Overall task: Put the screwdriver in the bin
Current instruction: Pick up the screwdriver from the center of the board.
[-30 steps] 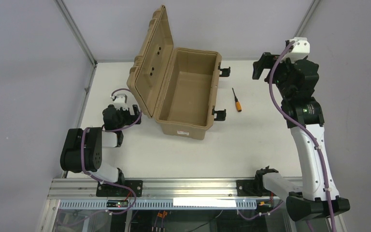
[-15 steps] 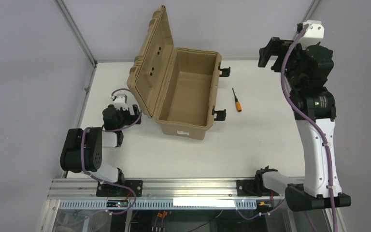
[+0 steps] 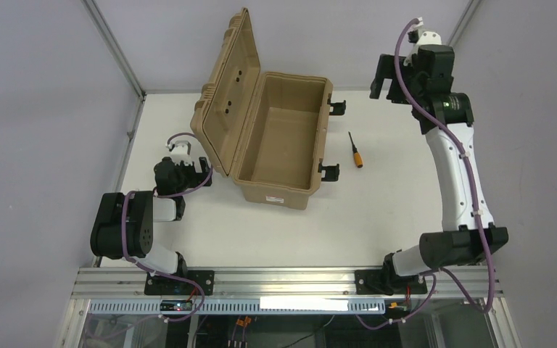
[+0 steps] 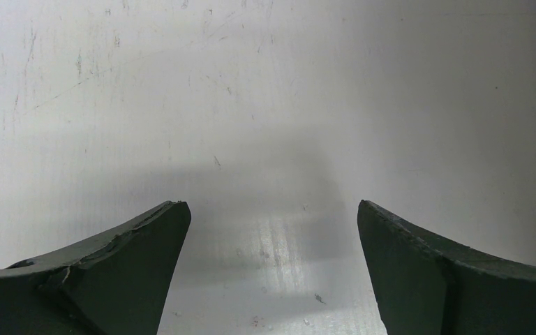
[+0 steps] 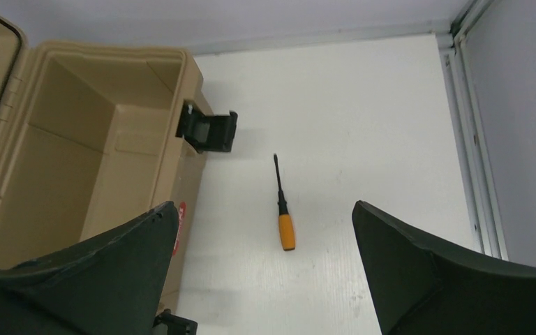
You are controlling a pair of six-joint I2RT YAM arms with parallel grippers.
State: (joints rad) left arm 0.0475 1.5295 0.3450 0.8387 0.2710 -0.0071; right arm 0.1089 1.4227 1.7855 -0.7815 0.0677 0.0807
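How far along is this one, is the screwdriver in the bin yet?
Not yet. Done: the bin has its lid open. In hand: the right gripper hangs open above the table, the screwdriver lying framed in its wrist view. To do: grasp, carry, drop in.

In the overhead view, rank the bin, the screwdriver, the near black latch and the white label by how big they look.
1. bin, by far the largest.
2. screwdriver, longest of the rest, though thin.
3. near black latch and white label: they look about alike, so not ranked.
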